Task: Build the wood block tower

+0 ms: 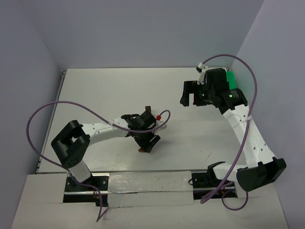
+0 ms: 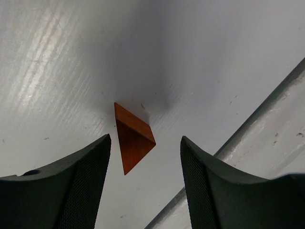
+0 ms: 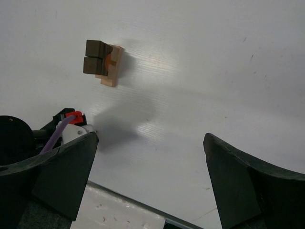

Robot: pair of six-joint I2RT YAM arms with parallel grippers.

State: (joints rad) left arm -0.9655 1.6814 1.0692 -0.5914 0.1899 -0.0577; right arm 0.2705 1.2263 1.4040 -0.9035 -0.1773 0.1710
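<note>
A reddish-brown triangular wedge (image 2: 133, 136) lies on the white table between the fingers of my left gripper (image 2: 145, 138). It sits nearer the left finger, with a thin gap on that side and a wide gap on the right, so nothing is gripped. From above, the left gripper (image 1: 147, 144) points down over the wedge (image 1: 142, 150) near the table's front. The wood block tower (image 3: 102, 62), dark brown and light tan pieces, stands just behind the left wrist (image 1: 148, 110). My right gripper (image 1: 190, 101) hovers wide open and empty at the back right (image 3: 150, 143).
A green bin (image 1: 232, 78) sits at the back right behind the right arm. A metal rail (image 2: 267, 119) runs along the table's front edge close to the wedge. The left arm's purple cable (image 1: 71, 103) loops over the left side of the table.
</note>
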